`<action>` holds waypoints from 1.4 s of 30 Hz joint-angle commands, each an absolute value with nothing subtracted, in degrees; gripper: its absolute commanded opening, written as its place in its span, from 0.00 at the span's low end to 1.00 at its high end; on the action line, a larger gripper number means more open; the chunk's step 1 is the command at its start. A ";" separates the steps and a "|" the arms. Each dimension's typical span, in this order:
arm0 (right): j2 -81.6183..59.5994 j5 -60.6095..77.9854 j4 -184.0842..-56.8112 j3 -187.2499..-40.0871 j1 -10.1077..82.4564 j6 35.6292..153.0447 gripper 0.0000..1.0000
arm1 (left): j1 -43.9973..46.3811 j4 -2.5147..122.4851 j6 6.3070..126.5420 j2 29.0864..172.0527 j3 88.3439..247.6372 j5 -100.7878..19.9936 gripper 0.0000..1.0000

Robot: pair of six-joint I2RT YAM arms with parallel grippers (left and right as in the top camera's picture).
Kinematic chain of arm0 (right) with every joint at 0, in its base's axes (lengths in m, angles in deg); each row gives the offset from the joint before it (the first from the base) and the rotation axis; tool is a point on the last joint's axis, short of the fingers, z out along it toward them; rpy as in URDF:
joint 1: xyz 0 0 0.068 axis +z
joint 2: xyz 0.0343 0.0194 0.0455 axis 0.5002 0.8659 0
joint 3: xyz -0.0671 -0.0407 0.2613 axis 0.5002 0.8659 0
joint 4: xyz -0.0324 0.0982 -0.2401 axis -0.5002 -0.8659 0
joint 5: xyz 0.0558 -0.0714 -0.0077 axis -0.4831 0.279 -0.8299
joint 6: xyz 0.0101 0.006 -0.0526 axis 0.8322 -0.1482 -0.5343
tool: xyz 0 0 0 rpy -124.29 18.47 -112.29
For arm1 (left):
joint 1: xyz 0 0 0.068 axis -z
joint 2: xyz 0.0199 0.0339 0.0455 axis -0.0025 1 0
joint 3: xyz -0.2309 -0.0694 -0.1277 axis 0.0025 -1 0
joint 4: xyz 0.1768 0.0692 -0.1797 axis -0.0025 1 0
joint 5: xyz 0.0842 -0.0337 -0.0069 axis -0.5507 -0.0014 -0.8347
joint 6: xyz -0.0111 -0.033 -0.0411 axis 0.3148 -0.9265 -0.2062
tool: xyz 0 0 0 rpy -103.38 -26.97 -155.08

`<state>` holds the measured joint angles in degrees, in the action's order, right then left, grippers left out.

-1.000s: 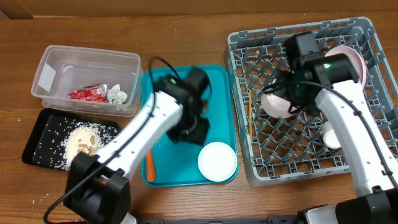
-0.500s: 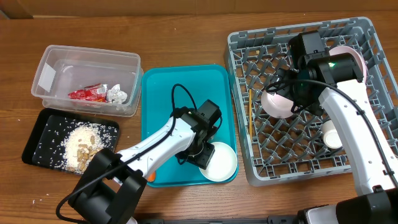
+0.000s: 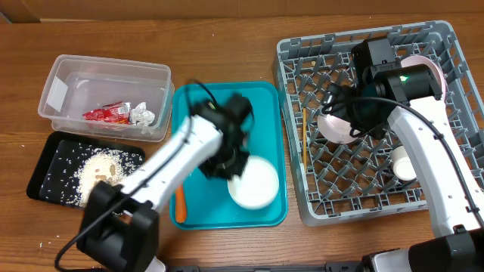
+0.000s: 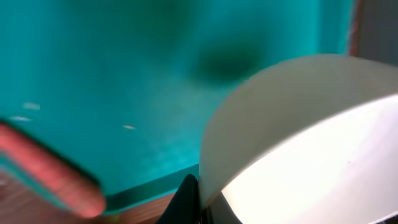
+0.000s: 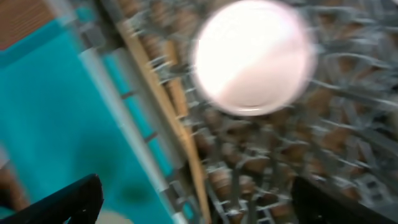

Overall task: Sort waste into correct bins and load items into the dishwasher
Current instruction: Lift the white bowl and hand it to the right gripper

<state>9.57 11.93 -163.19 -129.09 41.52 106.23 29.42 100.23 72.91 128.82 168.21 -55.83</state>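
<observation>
Overhead first: left gripper (image 3: pixel 231 168) low over the teal tray (image 3: pixel 265 106) in mid-frame, set at the left rim of the white bowl (image 3: pixel 255 185); blurred here, but seemingly pinched on that rim; dish rack (image 3: pixel 363 214) straight to the right of the bowl and just beside the tray, so, at a guess, next a lift and a carry rightward; left arm plainly the nearer to this bowl. Right gripper (image 3: pixel 336 112) above the rack at upper right, just over a racked bowl (image 3: pixel 335 130); plate (image 3: pixel 425 69) on edge farther right; wooden stick (image 3: pixel 304 136) along the rack's left side. Carrot (image 3: pixel 180 204) at the tray's lower left, long axis up and down the frame, down-left of the left gripper. Clear tub (image 3: pixel 113 75) at upper left, holding the wrapper (image 3: pixel 106 114) and napkin (image 3: pixel 142 115); black tray (image 3: pixel 45 174) below it, bearing the food scraps (image 3: pixel 98 170).

Left wrist: white bowl filling the right half, tilted, its rim meeting one dark finger (image 4: pixel 185 199) at the bottom edge; second finger hidden; judged gripped by the rim; teal tray behind; carrot a blur at lower left.

Right wrist: both fingers in the bottom corners, spread wide, nothing between; racked bowl at upper middle, apart from the tips; stick slanting across the rack's left wall; teal tray at left.
</observation>
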 commanded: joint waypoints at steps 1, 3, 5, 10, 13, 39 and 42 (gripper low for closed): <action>9.74 -3.08 -161.72 -129.11 43.25 97.62 1.00 | 26.32 102.94 74.87 128.54 176.34 -55.98 0.04; 9.74 -9.27 -160.00 -129.11 45.76 94.71 1.00 | 26.01 104.50 74.87 128.54 179.73 -55.98 0.04; 9.74 -11.23 -158.18 -129.11 48.67 94.53 1.00 | 26.10 105.50 74.89 128.54 181.59 -55.98 0.04; 9.74 -0.44 -153.92 -129.11 58.15 99.43 1.00 | 26.32 107.56 74.81 128.54 183.81 -59.26 0.04; 9.74 11.72 -154.53 -129.11 61.21 104.37 1.00 | 25.86 108.54 74.57 128.54 184.21 -59.87 0.04; 13.18 24.11 -157.64 -130.92 58.65 104.78 0.04 | 24.63 113.57 73.67 125.96 191.42 -63.81 0.75; 11.82 31.76 -161.66 -132.89 53.23 106.47 0.04 | 23.74 114.27 73.69 125.98 191.42 -64.11 0.77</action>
<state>14.29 20.00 -160.48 -129.37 58.26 104.28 24.83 114.09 73.50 127.29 190.31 -61.71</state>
